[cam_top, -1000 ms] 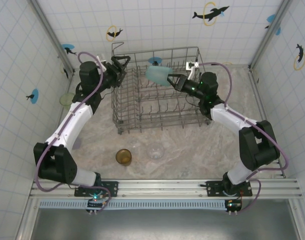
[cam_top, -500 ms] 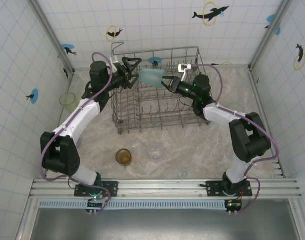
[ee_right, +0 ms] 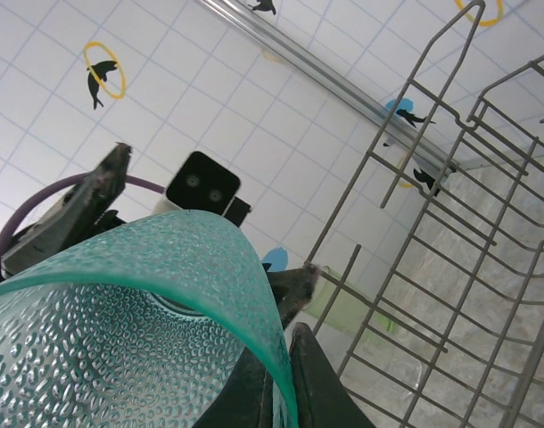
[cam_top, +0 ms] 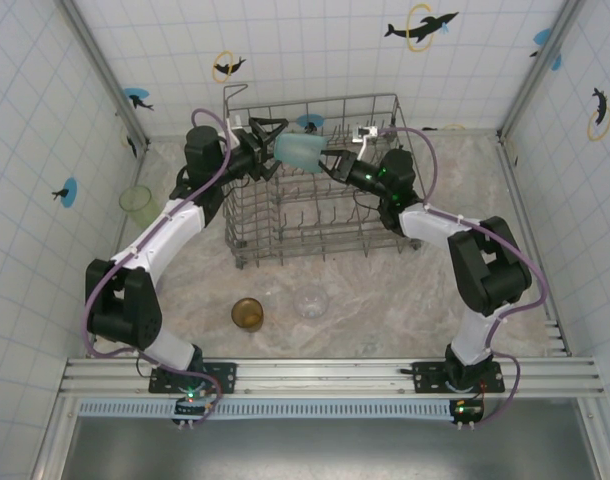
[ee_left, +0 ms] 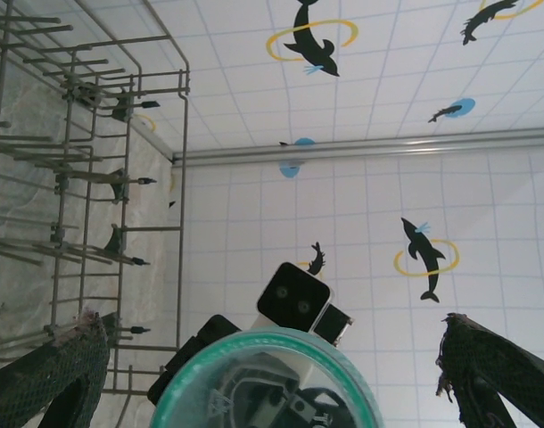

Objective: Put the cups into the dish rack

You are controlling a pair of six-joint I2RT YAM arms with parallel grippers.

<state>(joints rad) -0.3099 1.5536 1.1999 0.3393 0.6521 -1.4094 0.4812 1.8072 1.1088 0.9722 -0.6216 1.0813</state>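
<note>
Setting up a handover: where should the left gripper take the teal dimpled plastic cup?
Across the side wall near the base of the teal dimpled plastic cup, coming from the left: it lies sideways, base toward the open left gripper, while the right gripper pinches its rim.

A marbled grey tabletop is walled on three sides by white tiled panels carrying dolphin stickers, some ringed in yellow. Along the tabletop's near edge runs an aluminium rail.

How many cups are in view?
4: teal cup in the right gripper over the rack; green cup at far left; amber cup, clear cup to the right of it. Others may be hidden.
</note>
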